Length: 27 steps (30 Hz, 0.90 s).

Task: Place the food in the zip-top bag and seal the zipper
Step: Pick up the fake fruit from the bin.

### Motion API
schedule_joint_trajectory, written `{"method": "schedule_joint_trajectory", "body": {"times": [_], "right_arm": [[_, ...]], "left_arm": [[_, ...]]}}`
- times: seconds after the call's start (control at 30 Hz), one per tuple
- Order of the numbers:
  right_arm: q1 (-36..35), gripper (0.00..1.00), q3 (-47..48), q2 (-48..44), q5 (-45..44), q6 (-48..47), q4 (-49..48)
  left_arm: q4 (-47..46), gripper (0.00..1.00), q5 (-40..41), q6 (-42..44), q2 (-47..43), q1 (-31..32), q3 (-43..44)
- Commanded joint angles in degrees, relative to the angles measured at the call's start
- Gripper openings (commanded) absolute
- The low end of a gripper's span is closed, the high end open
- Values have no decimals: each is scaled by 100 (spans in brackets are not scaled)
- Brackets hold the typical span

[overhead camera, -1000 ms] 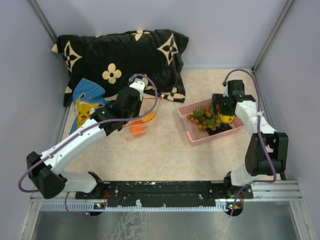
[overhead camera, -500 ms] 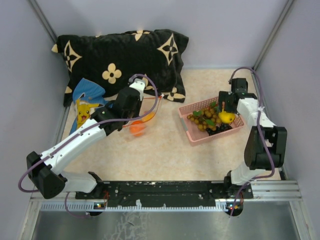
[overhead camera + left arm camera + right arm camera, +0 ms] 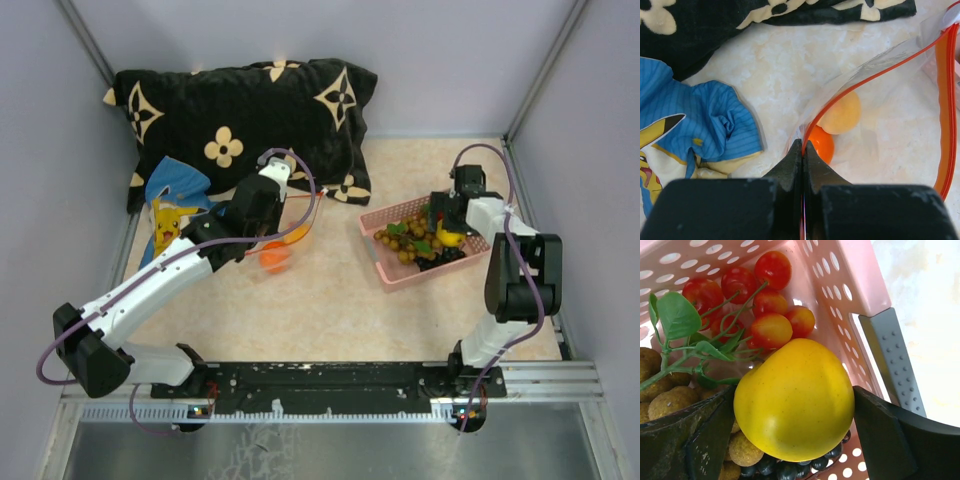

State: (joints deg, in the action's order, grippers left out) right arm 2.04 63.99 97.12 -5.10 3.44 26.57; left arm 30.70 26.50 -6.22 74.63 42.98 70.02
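Note:
My left gripper [image 3: 803,145] is shut on the orange-red zipper [image 3: 945,100] at the mouth edge of the clear zip-top bag [image 3: 297,226] and holds the mouth open. An orange citrus [image 3: 821,144] and a pale orange fruit [image 3: 842,114] lie inside the bag. My right gripper [image 3: 795,415] is down in the pink basket [image 3: 378,262], its fingers against both sides of the yellow lemon [image 3: 795,400]. Red cherry tomatoes [image 3: 760,295] on green stems, brownish-tan balls [image 3: 670,400] and dark grapes [image 3: 790,471] lie around the lemon.
A black pillow [image 3: 240,110] with cream flower prints lies at the back left. The blue cartoon-print cloth [image 3: 170,210] lies left of the bag. Grey walls close in the table on the left, back and right.
The right wrist swung a little right and then back left over the basket, ending with its fingers round the lemon. The left arm and the bag have not moved.

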Motion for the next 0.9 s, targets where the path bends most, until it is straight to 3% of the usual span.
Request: {"method": "schedule_joint_trajectory", "body": {"times": [0.0, 0.37, 0.87], "right_arm": [[26, 91, -45, 88, -48, -83, -243], [24, 67, 131, -635, -35, -12, 88], [-287, 61, 380, -2239, 656, 190, 652]], "left_arm": [[50, 0, -9, -72, -42, -19, -10], [35, 0, -14, -107, -54, -18, -13], [-96, 0, -147, -75, -7, -18, 136]]}}
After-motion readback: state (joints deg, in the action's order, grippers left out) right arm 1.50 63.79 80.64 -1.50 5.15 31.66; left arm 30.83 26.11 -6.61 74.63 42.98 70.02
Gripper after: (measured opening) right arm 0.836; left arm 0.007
